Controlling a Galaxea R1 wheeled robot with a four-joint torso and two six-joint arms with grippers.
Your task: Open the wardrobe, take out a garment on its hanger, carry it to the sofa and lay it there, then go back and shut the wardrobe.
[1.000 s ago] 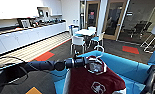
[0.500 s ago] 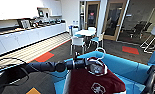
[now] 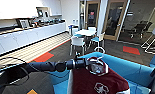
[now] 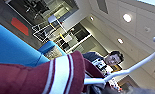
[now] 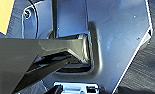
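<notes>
Head view: the left arm (image 3: 43, 67) is reaching in from the left, its gripper (image 3: 89, 63) lying at the jacket's (image 3: 98, 82) striped collar, where the hanger's (image 3: 99, 51) white hook is rising; the fingers are clamping the hanger. The maroon jacket, white emblem up, is hanging near the camera, in front of the blue sofa (image 3: 133, 70), which is stretching away to the right. White chairs (image 3: 78, 42) and a table (image 3: 85, 32) are standing farther off, and a long white counter (image 3: 23, 37) is running along the left wall. Left wrist view: the collar (image 4: 60, 72), the hanger (image 4: 133, 67), the sofa (image 4: 13, 47) and a person (image 4: 103, 62) behind them are showing. The right gripper's state cannot be told
</notes>
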